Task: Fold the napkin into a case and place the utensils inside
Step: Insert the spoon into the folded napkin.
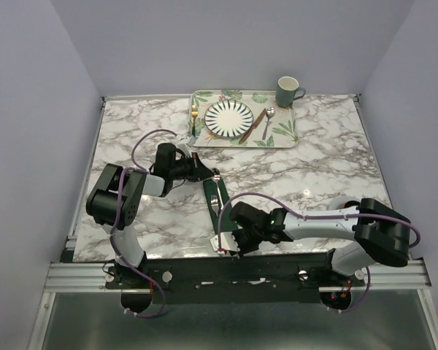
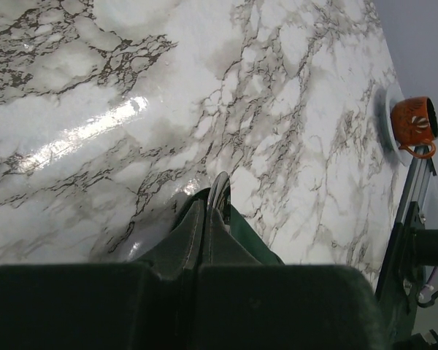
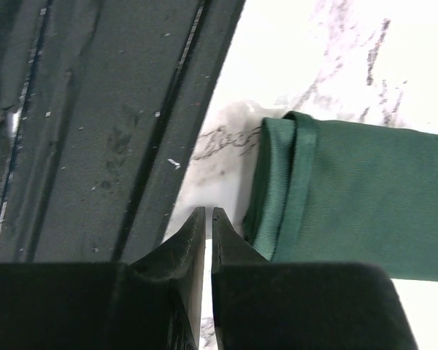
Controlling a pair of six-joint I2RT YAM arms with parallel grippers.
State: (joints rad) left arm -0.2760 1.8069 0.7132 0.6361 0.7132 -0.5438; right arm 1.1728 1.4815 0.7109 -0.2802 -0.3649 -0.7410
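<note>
In the top view, your left gripper (image 1: pixel 206 174) sits at one end of the case (image 1: pixel 212 195), a narrow dark green strip on the marble table (image 1: pixel 314 175), and your right gripper (image 1: pixel 225 244) sits just past its other end. The gold fork (image 1: pixel 195 117), the knife (image 1: pixel 256 125) and the spoon (image 1: pixel 268 121) all lie well beyond both jaws on the leaf-patterned tray (image 1: pixel 226 143). The fork is on one side of the striped plate (image 1: pixel 229 118) and the other two are on the other side, with a mug (image 1: pixel 287 92) at the tray's far corner. In the left wrist view, your left gripper (image 2: pixel 210 208) is clenched, its fingers pressed flat together. Green cloth of the case (image 2: pixel 252 240) bunches right against them and spreads to the jaws' right, though you cannot tell whether a fold is actually caught. A pale glint (image 2: pixel 219 182) sits at the very tips (what it is cannot be made out). In the right wrist view, the jaws of your right gripper (image 3: pixel 208 215) stand almost together, with only a thin slit between them and nothing in it. The hemmed end of the case (image 3: pixel 350 197) lies just right of the tips without entering the slit, and a dark rail (image 3: pixel 95 131) runs to their left.
</note>
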